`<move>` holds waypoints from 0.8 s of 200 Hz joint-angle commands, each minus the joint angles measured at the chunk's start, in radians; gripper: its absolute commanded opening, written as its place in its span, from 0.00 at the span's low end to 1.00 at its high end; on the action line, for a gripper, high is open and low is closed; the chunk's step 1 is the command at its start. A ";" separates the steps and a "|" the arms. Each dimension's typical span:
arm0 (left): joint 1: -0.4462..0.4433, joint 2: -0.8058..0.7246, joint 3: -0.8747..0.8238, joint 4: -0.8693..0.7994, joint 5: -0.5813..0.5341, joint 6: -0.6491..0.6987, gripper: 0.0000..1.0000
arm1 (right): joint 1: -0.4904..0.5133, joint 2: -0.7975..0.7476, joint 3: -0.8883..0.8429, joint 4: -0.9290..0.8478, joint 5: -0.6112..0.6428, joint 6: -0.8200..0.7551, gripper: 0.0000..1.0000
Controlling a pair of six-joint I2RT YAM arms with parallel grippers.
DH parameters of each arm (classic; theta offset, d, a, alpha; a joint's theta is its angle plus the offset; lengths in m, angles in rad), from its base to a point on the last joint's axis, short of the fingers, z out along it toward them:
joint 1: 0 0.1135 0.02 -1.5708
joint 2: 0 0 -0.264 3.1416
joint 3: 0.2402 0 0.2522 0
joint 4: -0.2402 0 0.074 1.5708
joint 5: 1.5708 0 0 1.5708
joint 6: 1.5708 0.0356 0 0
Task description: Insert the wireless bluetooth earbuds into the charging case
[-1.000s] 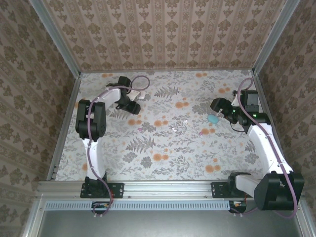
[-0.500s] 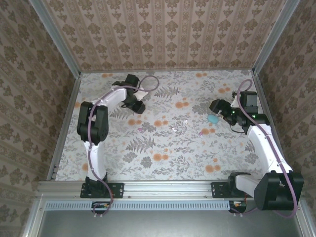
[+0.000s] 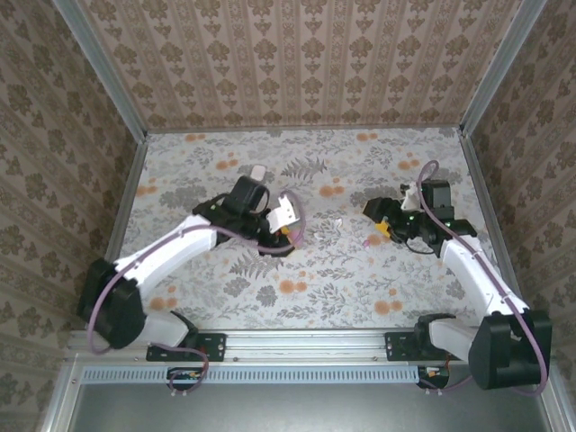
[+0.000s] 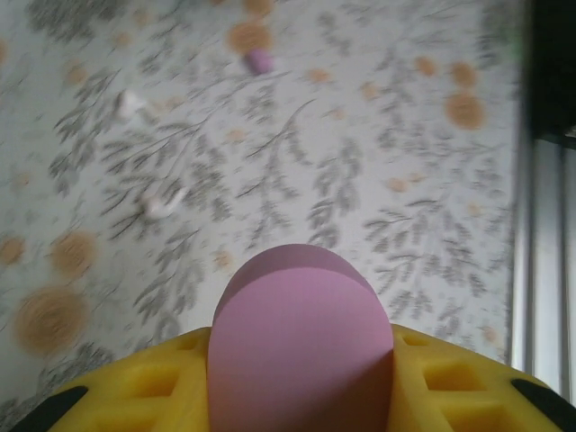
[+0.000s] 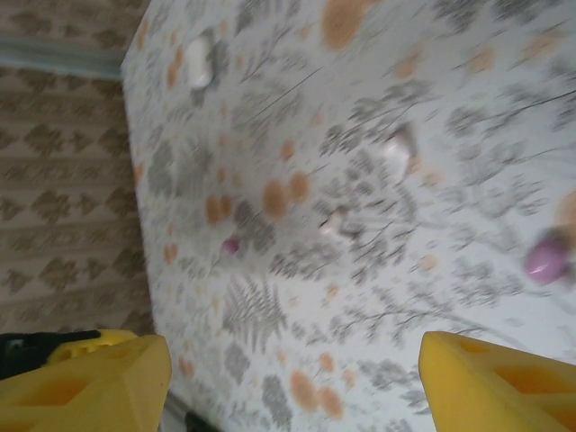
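My left gripper (image 3: 283,232) hangs over the middle of the table, shut on a pale pink pebble-shaped charging case (image 4: 301,315) that stands up between its yellow jaws. Ahead of it on the floral cloth lie a pink earbud (image 4: 259,60) and two white earbuds (image 4: 130,102) (image 4: 162,205). My right gripper (image 3: 379,219) is right of centre, open, with nothing between its yellow fingers (image 5: 90,378). Below it are a pink earbud (image 5: 546,258), a smaller pink one (image 5: 230,244) and white earbuds (image 5: 396,144) (image 5: 335,222).
A white case (image 3: 258,173) lies at the back left of the cloth. Papered walls close in the table on three sides, with metal rails (image 3: 117,225) along the edges. Both arm bases sit on the front rail.
The left arm has swung from the back left toward the centre with the pink case in its jaws. The right gripper has moved left and forward, and the teal case beside it no longer shows.
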 commanded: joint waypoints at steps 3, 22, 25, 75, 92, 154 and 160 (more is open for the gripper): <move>-0.017 -0.099 -0.091 0.210 0.162 0.107 0.39 | 0.081 -0.074 -0.013 0.049 -0.113 0.034 0.74; -0.022 -0.109 -0.079 0.172 0.186 0.140 0.39 | 0.160 -0.097 -0.004 0.043 -0.118 0.047 0.74; -0.022 -0.106 -0.074 0.163 0.189 0.146 0.39 | 0.173 -0.100 -0.003 0.045 -0.116 0.052 0.74; -0.033 -0.066 -0.012 0.093 0.187 0.185 0.39 | 0.374 -0.059 0.036 0.125 -0.065 0.163 0.71; -0.038 -0.057 0.001 0.082 0.177 0.185 0.40 | 0.418 -0.028 0.073 0.098 -0.048 0.160 0.71; -0.041 -0.031 0.030 0.066 0.155 0.193 0.40 | 0.528 0.062 0.140 0.103 -0.012 0.187 0.69; -0.041 -0.028 0.032 0.064 0.155 0.195 0.40 | 0.536 0.072 0.145 0.104 -0.012 0.187 0.68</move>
